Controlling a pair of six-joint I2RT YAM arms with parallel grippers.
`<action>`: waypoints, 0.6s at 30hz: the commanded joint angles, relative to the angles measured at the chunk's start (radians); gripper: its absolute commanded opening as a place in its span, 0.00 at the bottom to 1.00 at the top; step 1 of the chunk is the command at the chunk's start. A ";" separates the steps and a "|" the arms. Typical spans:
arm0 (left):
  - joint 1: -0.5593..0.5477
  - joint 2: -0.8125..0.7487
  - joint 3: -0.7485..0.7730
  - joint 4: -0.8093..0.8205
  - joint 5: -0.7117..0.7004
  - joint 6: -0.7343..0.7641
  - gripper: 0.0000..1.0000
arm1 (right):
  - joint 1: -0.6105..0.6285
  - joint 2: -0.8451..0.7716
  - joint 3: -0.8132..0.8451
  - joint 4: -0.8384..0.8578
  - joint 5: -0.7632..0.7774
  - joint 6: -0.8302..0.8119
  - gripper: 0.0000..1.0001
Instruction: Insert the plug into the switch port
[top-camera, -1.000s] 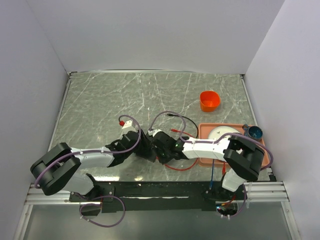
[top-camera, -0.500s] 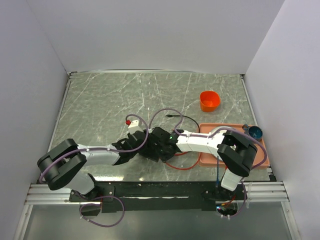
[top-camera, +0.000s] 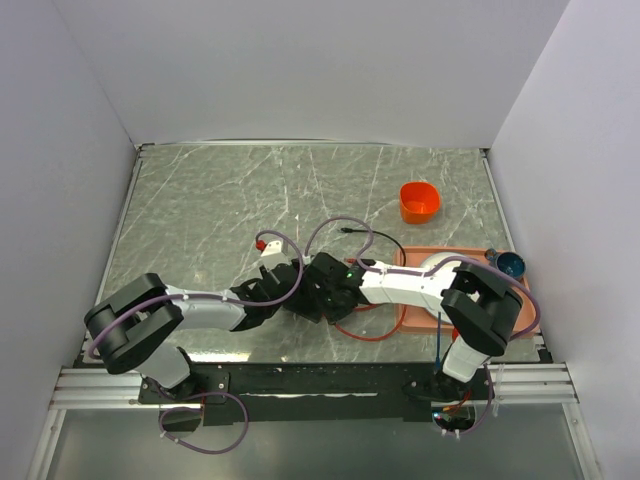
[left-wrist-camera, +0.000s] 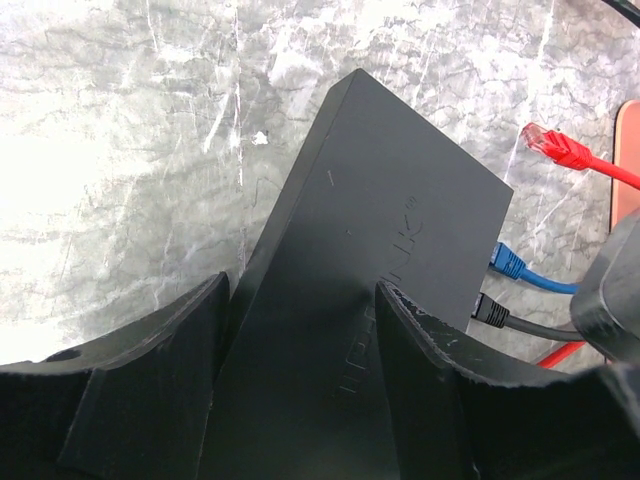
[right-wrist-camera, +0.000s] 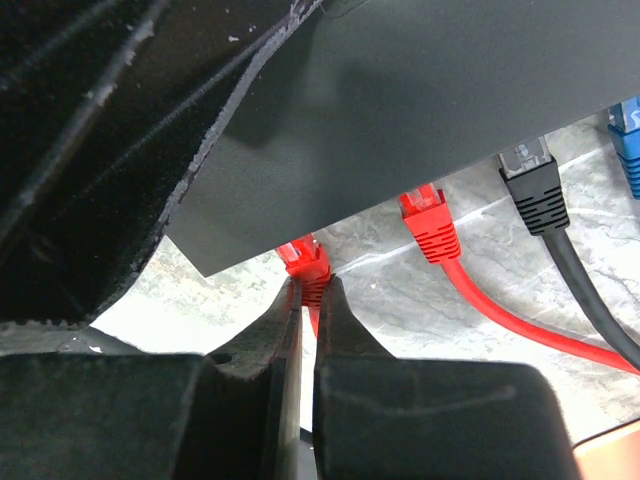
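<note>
Pinched red plug (right-wrist-camera: 305, 262) nosing up to the black box (right-wrist-camera: 420, 90)

The right gripper (right-wrist-camera: 308, 300) is clamped on the plug, which pokes just ahead of its jaws at the box's port edge. It's light, stiff plastic with a fragile clip, so holding the boot seems right. The left gripper (left-wrist-camera: 300, 295) squeezes the box between its jaws, both arms reaching low.
</note>
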 joint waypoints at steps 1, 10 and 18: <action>-0.169 0.066 0.013 -0.009 0.497 -0.174 0.63 | -0.039 -0.013 0.075 0.699 0.047 0.063 0.00; -0.226 0.107 0.068 0.011 0.511 -0.156 0.63 | -0.055 0.000 0.125 0.693 0.008 0.047 0.00; -0.234 0.080 0.026 0.092 0.541 -0.174 0.64 | -0.064 -0.007 0.070 0.857 -0.116 0.004 0.00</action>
